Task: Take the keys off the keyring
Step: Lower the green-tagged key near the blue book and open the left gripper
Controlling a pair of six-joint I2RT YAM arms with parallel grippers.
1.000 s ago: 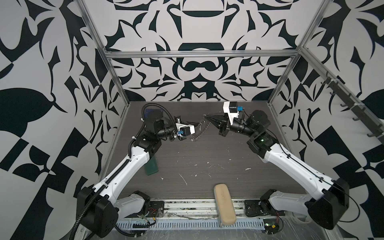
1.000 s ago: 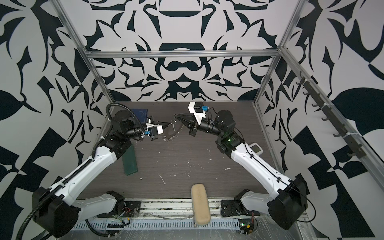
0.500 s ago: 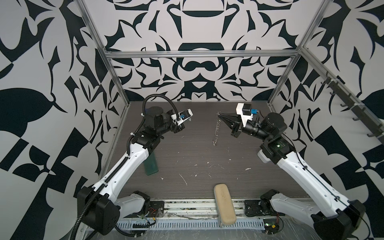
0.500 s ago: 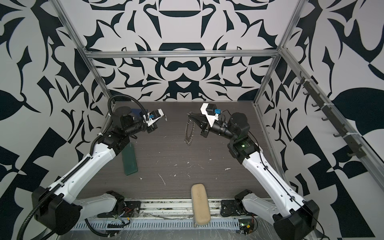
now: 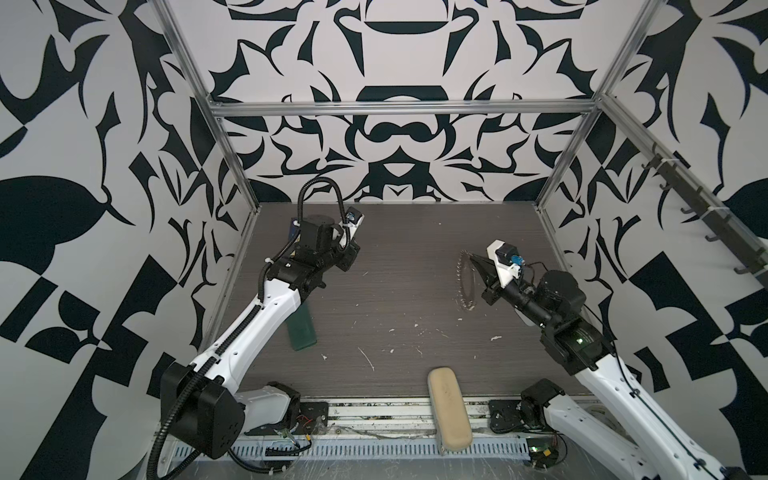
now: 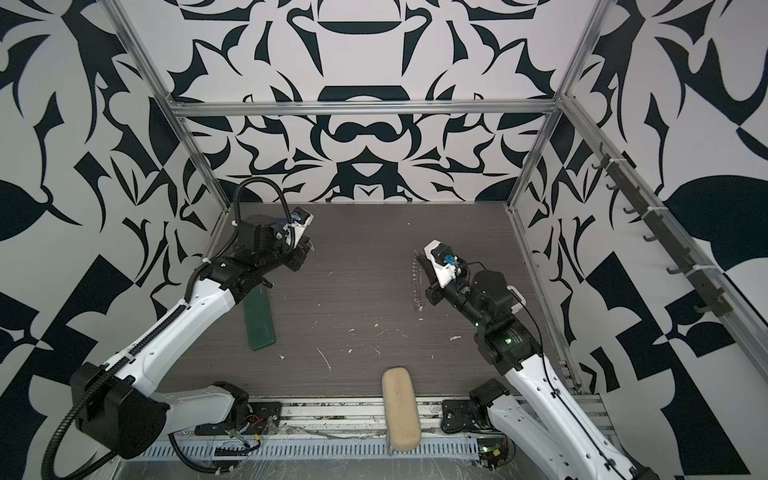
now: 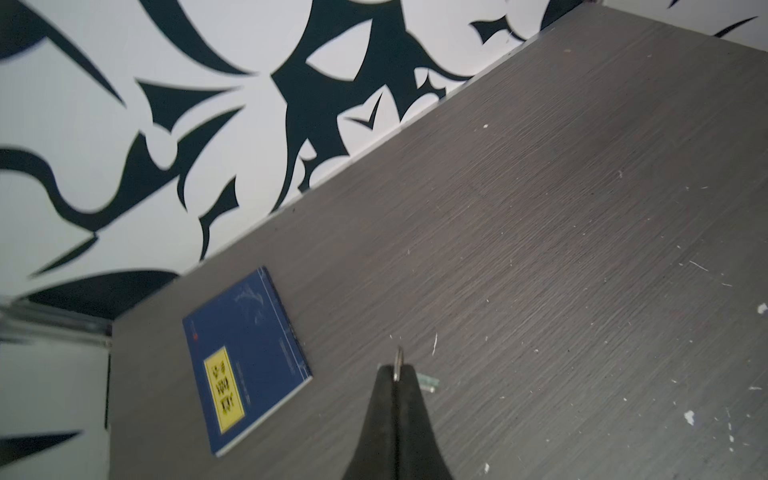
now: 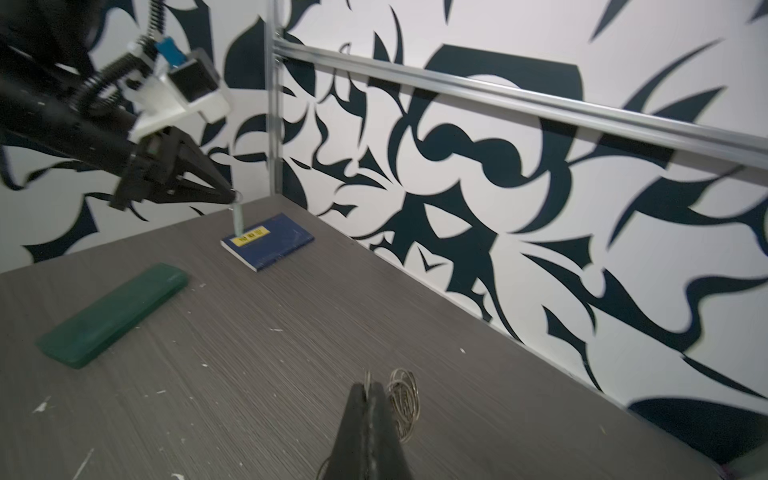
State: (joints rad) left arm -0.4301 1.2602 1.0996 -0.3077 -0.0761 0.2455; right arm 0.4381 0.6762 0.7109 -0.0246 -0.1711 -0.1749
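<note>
Even, diffuse light, soft faint shadows, no glare, wrist views motion-blurred, top views bowed at the edges

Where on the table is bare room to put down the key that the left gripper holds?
Widest bare patch: mid-table, between the green case and the keyring hanging from the right gripper. The strip along the back wall is bare too. Crowded: the back left corner, with blue booklet and left gripper; the beige case sits at the front edge.
</note>
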